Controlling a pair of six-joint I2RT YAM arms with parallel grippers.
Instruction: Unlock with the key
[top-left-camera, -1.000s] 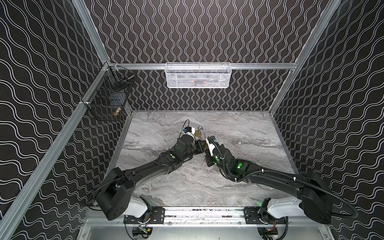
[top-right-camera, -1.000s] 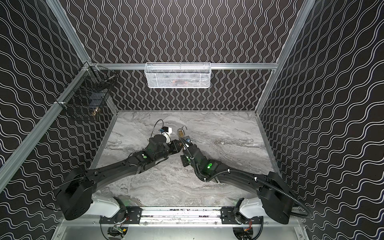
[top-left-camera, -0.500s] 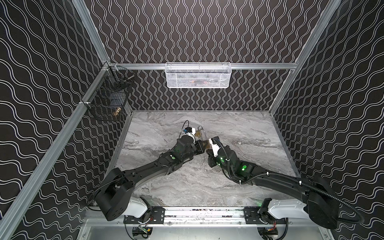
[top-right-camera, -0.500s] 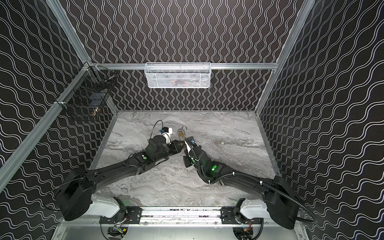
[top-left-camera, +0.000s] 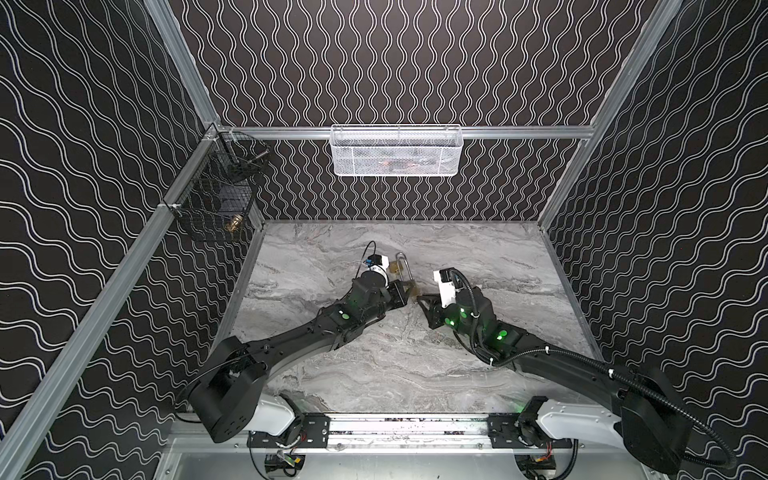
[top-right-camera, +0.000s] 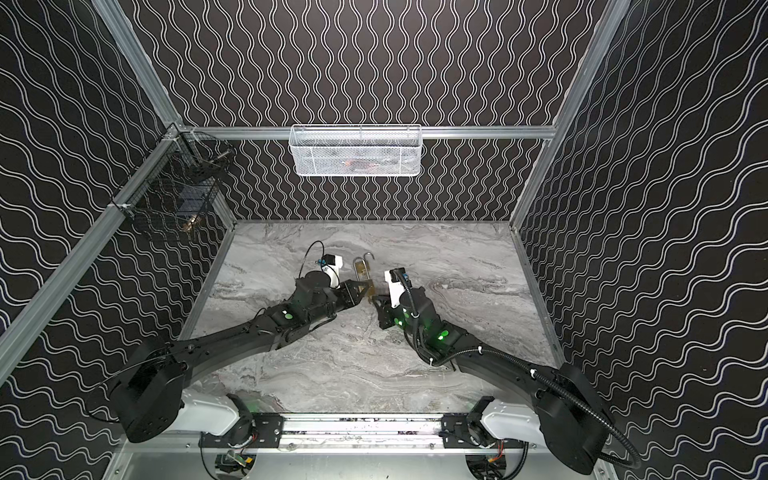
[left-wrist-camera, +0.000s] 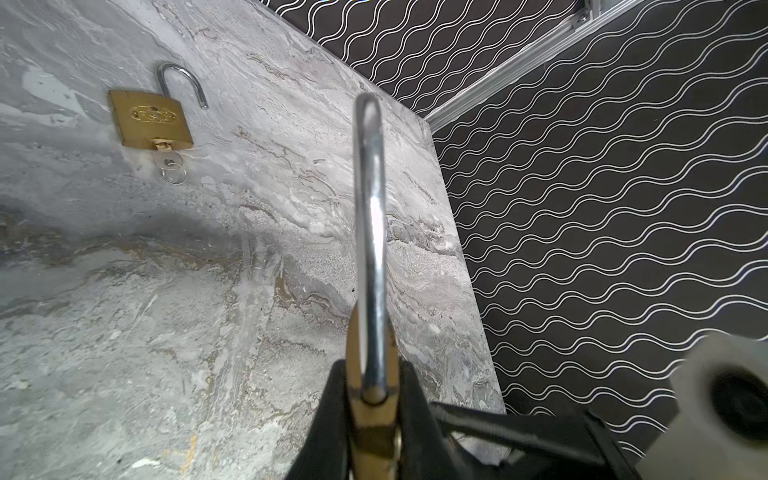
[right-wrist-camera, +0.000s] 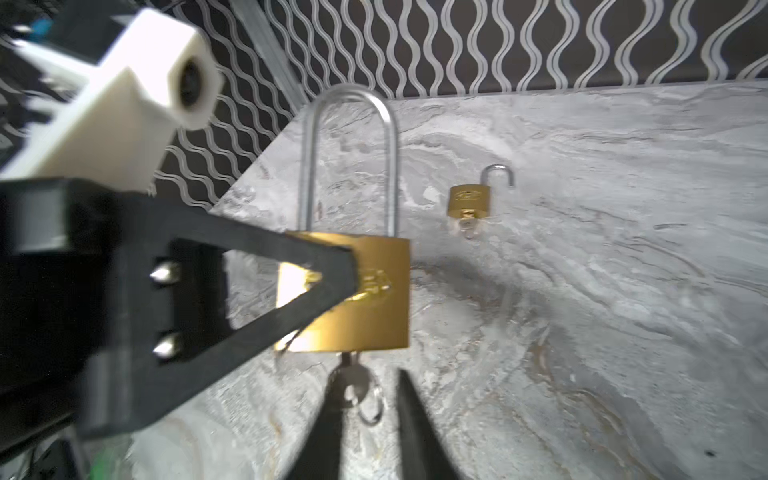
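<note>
The left gripper (left-wrist-camera: 372, 409) is closed narrowly on the body of the brass padlock (right-wrist-camera: 365, 291) and holds it above the marble table (right-wrist-camera: 582, 332). The key (right-wrist-camera: 356, 380) sits in the lock's bottom. The right gripper (right-wrist-camera: 368, 419) has its fingers (right-wrist-camera: 411, 424) apart, one on each side of the key, without clamping it.

Overhead stereo pair; 2 wrist cameras near padlock (right-wrist-camera: 382, 328).
</note>
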